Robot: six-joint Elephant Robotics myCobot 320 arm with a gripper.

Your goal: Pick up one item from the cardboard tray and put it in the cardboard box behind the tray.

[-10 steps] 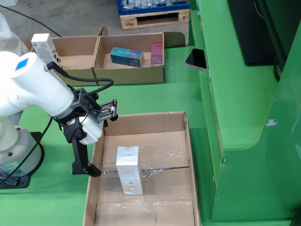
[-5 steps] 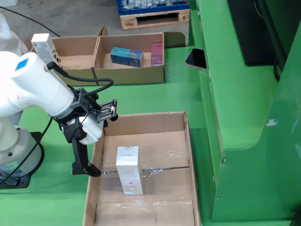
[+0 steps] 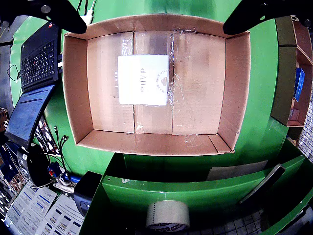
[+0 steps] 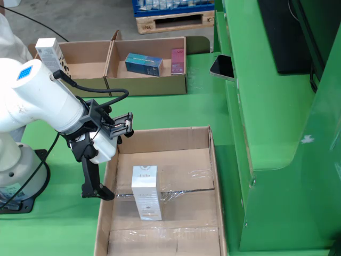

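Cardboard tray (image 4: 208,160), one white box (image 4: 146,192) inside

Tape roll (image 3: 167,215) on green ledge; laptop (image 3: 33,78) left; phone (image 4: 222,66).

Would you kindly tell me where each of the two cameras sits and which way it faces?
The view that rides on the pincer: looks straight down into the cardboard tray at the white box; two dark fingertips show at the top corners.
The view from the side: fixed, high, looking down on the arm, tray and white box.
Both share the tray and white box.
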